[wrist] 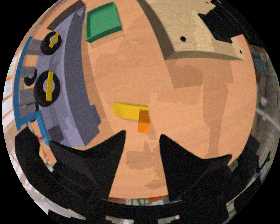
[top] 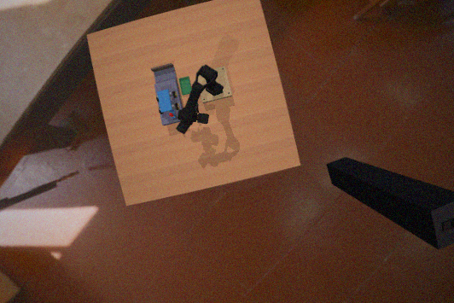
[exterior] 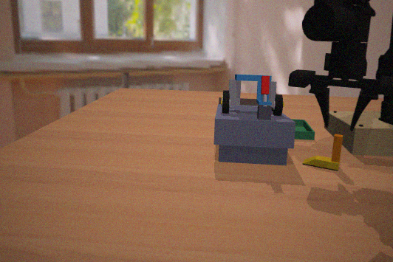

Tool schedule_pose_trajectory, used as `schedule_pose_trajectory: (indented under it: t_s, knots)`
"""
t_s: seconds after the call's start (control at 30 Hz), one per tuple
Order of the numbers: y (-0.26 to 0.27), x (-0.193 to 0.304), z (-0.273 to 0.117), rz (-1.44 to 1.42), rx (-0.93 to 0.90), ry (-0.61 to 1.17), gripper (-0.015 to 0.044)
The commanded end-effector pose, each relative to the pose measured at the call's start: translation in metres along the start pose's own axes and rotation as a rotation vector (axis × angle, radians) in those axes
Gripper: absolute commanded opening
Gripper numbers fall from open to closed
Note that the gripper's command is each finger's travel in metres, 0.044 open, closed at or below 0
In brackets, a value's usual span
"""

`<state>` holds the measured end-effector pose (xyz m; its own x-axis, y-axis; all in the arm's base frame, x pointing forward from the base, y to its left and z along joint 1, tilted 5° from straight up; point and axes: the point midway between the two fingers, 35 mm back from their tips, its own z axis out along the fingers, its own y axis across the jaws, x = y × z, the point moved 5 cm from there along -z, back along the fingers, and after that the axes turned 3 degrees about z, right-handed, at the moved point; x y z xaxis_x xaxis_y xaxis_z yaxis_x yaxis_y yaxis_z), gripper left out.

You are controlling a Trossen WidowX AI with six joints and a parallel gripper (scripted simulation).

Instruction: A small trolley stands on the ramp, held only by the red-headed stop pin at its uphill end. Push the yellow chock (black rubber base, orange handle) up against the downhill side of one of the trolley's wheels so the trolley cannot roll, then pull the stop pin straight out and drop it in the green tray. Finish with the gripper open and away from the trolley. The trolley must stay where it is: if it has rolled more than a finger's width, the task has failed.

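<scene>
The yellow chock (exterior: 320,162) (wrist: 128,110) lies on the table beside the ramp, its orange handle (exterior: 337,147) (wrist: 144,121) upright. My gripper (exterior: 340,128) (wrist: 143,136) is open and empty, pointing down above the chock's handle. The blue trolley (top: 164,101) (exterior: 247,77) (wrist: 18,95) stands on the grey ramp (top: 165,77) (exterior: 253,132) (wrist: 75,60). The red-headed stop pin (top: 171,114) (exterior: 265,85) stands at the trolley's uphill end; it is mostly hidden in the wrist view. The green tray (top: 185,85) (exterior: 305,133) (wrist: 104,22) sits beside the ramp. The arm hides the chock in the top view.
The arm's beige base plate (top: 225,86) (exterior: 373,143) (wrist: 172,30) stands across from the ramp, beyond the tray. The ramp has a raised end wall (top: 162,67) at its downhill end. The trolley's wheels (exterior: 278,105) (wrist: 47,89) face the chock's side.
</scene>
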<state>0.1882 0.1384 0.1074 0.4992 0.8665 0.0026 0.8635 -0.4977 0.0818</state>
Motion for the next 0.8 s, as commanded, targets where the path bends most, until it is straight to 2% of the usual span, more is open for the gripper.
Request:
schedule_pose_trajectory:
  t_s: [0.0, 0.77]
  knots:
    - [0.0, -0.001, 0.009, -0.005, 0.001, -0.013, 0.019]
    - [0.0, -0.002, 0.032, -0.005, 0.001, -0.013, 0.019]
